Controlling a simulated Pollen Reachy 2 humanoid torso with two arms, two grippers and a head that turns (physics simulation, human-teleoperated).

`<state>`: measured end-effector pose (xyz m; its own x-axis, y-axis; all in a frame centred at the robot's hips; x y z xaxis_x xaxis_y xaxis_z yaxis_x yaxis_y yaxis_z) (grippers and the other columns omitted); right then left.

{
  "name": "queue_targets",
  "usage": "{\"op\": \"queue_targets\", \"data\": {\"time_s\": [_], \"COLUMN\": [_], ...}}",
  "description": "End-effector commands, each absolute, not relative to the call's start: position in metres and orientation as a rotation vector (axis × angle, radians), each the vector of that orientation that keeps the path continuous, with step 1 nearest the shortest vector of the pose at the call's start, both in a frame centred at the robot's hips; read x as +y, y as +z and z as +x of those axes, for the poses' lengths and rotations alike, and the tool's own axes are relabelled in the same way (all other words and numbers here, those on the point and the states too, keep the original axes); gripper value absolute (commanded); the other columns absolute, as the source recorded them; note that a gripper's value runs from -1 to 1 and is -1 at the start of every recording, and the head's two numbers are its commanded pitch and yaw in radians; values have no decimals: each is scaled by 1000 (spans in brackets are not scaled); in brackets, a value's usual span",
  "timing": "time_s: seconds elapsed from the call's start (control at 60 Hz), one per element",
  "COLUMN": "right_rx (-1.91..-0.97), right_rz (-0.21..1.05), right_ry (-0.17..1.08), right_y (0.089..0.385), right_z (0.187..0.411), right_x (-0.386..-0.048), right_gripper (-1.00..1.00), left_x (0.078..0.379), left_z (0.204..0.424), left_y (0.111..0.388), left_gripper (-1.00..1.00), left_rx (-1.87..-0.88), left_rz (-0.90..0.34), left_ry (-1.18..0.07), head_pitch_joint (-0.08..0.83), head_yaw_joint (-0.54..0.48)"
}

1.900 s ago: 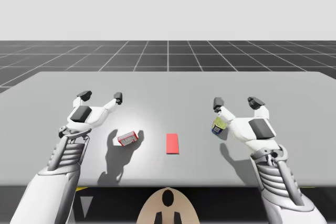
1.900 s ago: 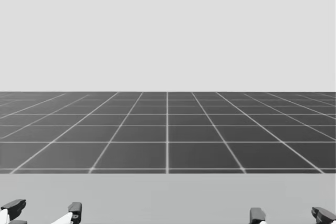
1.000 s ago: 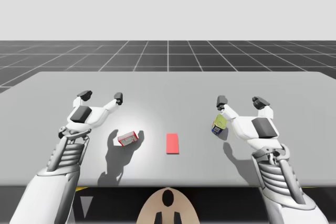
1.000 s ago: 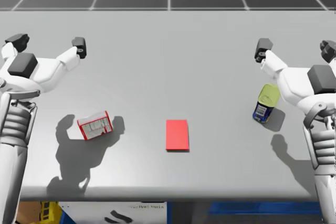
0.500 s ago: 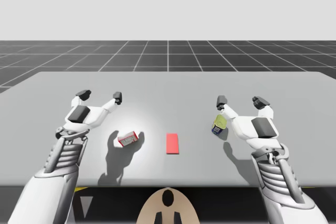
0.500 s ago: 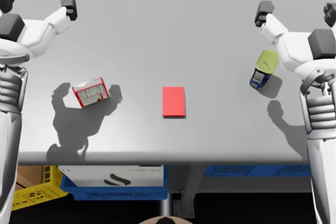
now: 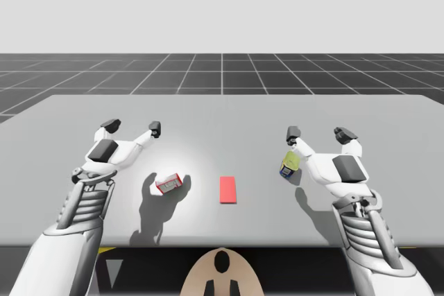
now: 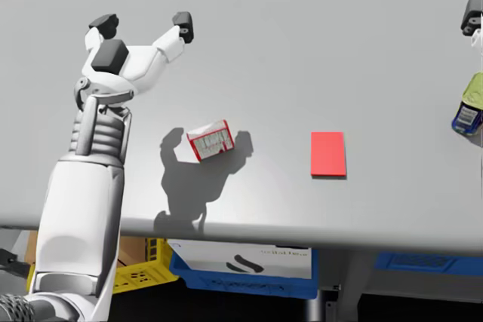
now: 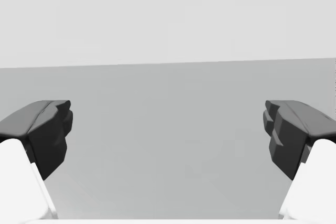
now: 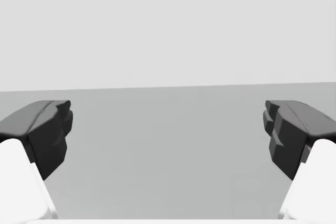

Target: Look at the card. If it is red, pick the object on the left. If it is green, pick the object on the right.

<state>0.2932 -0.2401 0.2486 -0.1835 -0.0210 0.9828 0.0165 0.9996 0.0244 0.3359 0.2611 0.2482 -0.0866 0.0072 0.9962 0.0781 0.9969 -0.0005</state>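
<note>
A red card [image 7: 227, 189] [image 8: 328, 154] lies flat near the middle of the grey table [image 7: 222, 112]. To its left lies a small red and white box [image 7: 169, 183] [image 8: 210, 140]. To its right a blue can with a yellow-green top [image 7: 290, 164] [image 8: 469, 107] lies tipped. My left gripper [image 7: 132, 127] [image 8: 143, 24] [image 9: 168, 129] hovers open, beyond and to the left of the box. My right gripper [image 7: 318, 133] [image 10: 168, 129] is open too, just beyond the can, with its inner finger close over it. Neither holds anything.
Below the table's front edge in the head view sit a blue crate [image 8: 249, 273], a yellow crate [image 8: 143, 273] and a white box [image 8: 241, 250]. The table stretches bare behind both grippers to its far edge.
My head has turned down and then left, bringing the table, box and card into view. The arms have barely moved; both grippers stay open.
</note>
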Motion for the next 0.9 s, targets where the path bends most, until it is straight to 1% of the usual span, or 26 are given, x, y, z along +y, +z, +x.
{"op": "queue_targets", "data": {"time_s": [0.017,0.15,0.25,0.35,0.383,0.433,0.467,0.5,0.517,0.55,0.583,0.633,0.7,0.783,0.9], "right_rx": [-1759,-1766,-1767,-1771,-1774,-1775,-1774,-1772,-1769,-1768,-1766,-1765,-1765,-1766,-1765], "right_rz": [16,20,21,20,18,17,16,14,13,12,10,8,5,4,4], "right_ry": [-45,-53,-56,-58,-59,-60,-64,-66,-67,-67,-69,-69,-71,-69,-67], "right_y": [247,248,248,249,249,249,248,247,246,245,244,243,242,242,241], "right_z": [293,292,292,291,291,291,291,292,292,292,293,294,294,294,294], "right_x": [-237,-238,-238,-239,-239,-239,-240,-240,-240,-241,-241,-241,-241,-241,-240], "right_gripper": [-1000,-1000,-1000,-1000,-1000,-1000,-1000,-1000,-1000,-1000,-1000,-1000,-1000,-1000,-1000], "left_x": [261,261,262,264,265,266,268,268,268,268,268,268,271,275,280], "left_z": [336,336,335,327,319,313,305,300,293,287,274,262,243,226,211], "left_y": [248,249,250,260,268,273,276,277,278,278,276,273,272,266,250], "left_gripper": [-1000,-1000,-1000,-1000,-1000,-1000,-1000,-1000,-1000,-1000,-1000,-1000,-1000,-1000,-1000], "left_rx": [-1653,-1653,-1654,-1650,-1645,-1621,-1562,-1526,-1479,-1452,-1439,-1421,-1401,-1386,-1349], "left_rz": [-79,-85,-93,-138,-171,-188,-210,-220,-226,-235,-235,-226,-265,-286,-303], "left_ry": [-53,-50,-42,-1,25,39,40,37,16,-21,-54,-87,-111,-155,-215], "head_pitch_joint": [748,742,740,742,739,737,732,730,729,729,730,732,736,735,732], "head_yaw_joint": [270,305,306,304,305,305,304,304,304,305,307,309,310,315,316]}}
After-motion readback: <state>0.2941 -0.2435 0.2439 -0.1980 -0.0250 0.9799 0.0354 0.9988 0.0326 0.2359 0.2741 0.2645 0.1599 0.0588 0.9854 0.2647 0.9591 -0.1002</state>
